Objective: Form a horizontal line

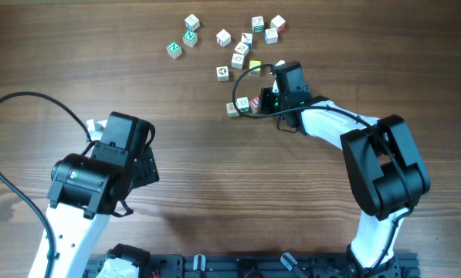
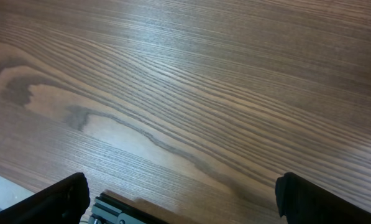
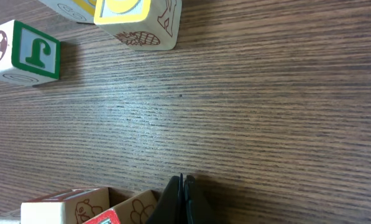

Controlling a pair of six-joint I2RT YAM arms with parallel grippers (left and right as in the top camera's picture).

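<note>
- The row of three cubes (image 1: 243, 105) lies on the table (image 1: 215, 177), a little right of centre and toward the far side; the cubes sit close side by side, and in the overhead view the line rises slightly toward its right end
- The rightmost cube (image 1: 255, 102) shows a red marking, the middle cube (image 1: 243, 103) shows green, and the leftmost cube (image 1: 232, 109) is pale with a brownish face
- The right end effector (image 1: 267, 100) sits low at the right end of the row, just beside the red-marked cube; whether it touches the cube cannot be told
- In the right wrist view its fingers (image 3: 188, 202) are pressed flat together with nothing held between them, and parts of the row's cubes show at the bottom left, right next to the fingers
- Farther off in that view stand a green "J" cube (image 3: 27, 51) and a yellow cube (image 3: 132, 18), both apart from the row
- The left end effector (image 2: 182, 193) hangs over bare wood grain with its fingers spread wide at the two bottom corners of its view, holding nothing
- The left arm (image 1: 99, 174) is over the left side of the table, well apart from the row
- Loose cubes lie scattered beyond the row, among them two green "N" cubes (image 1: 174, 49)
</note>
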